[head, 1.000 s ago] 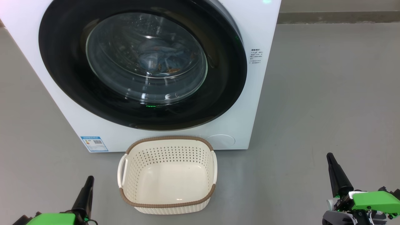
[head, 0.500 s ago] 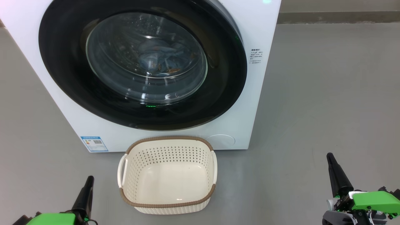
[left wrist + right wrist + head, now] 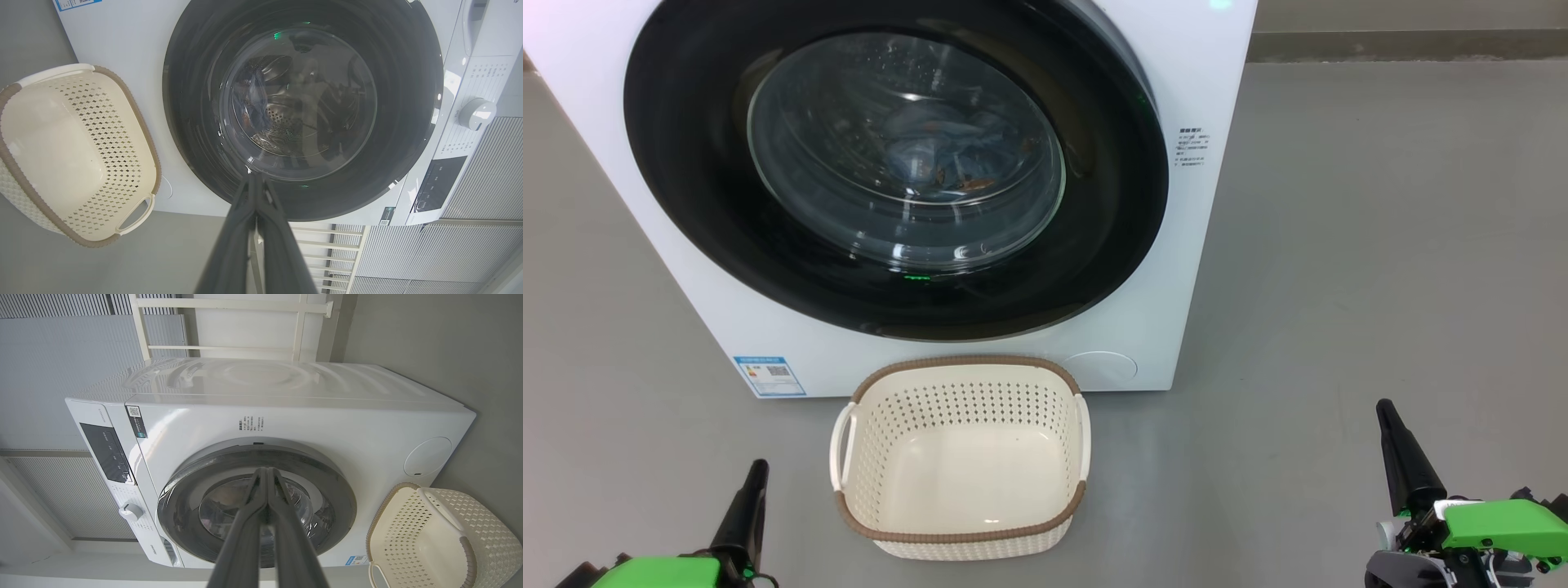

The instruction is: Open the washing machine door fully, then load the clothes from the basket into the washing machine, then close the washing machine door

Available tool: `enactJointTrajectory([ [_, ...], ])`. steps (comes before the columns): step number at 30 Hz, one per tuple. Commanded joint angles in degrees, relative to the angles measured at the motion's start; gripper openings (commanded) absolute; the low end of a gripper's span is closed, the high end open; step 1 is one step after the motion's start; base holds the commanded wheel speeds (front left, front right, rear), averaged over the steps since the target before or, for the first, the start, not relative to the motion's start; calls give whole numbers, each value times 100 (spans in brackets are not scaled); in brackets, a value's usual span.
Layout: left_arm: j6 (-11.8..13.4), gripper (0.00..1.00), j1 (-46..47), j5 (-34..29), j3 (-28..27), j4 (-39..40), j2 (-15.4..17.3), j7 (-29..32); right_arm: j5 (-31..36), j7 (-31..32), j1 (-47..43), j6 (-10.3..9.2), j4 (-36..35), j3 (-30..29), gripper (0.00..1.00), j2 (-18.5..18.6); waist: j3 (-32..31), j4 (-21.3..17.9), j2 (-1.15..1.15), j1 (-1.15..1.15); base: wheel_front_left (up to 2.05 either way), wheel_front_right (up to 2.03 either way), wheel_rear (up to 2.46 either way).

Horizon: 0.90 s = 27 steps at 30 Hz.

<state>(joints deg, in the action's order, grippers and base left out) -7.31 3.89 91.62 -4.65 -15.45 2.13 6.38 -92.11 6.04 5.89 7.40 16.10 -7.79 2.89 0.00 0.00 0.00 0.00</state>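
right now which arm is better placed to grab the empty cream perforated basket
Likely left. The left arm ends close beside the left handle of the cream perforated plastic basket; the right arm is farther off. Both arms' jaws are shut, so either must open first.

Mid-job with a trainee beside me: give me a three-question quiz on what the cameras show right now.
1. True or false: the basket is empty.
2. Fill in: the washing machine door is ____.
3. Where are the clothes? A in the basket; B hanging on the door; C inside the washing machine, behind the glass.
Key: 1 true; 2 closed; 3 C.
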Motion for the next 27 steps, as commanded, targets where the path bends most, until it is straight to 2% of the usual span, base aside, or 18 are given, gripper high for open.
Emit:
enactJointTrajectory([
  [1,-14,0,276,45,-198,105,75,18,-6,43,76,9,-169,127,0,6,0,0,0,0,0,0,0],
  [27,-15,0,277,45,-198,104,75,18,-5,44,76,9,-169,126,0,5,0,0,0,0,0,0,0],
])
